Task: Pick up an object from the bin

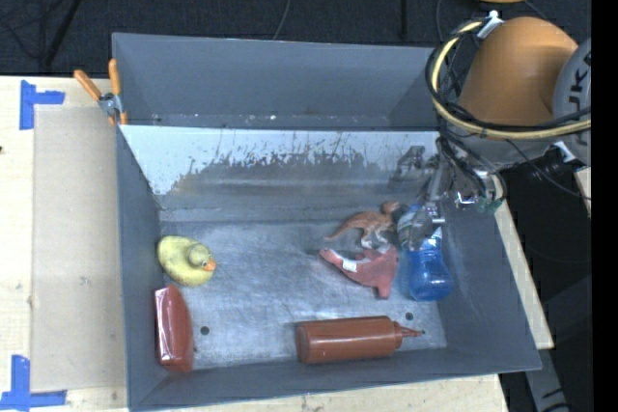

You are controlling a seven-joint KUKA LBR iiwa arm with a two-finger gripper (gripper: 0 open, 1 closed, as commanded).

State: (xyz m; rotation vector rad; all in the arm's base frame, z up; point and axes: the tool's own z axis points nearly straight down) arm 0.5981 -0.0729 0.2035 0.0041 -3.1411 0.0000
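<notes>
The hand (422, 210) is low in the right part of the bin (280, 92), at the top end of a blue bottle (430, 275). The bottle's long axis runs from the hand toward the near wall. A brown toy dinosaur (362, 225) lies just to the left. The hand's opening appears to be obscured, so neither its state nor any grip can be determined.

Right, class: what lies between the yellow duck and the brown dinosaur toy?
Nothing: in the camera view, only bare bin floor separates the yellow duck from the brown dinosaur toy.
</notes>
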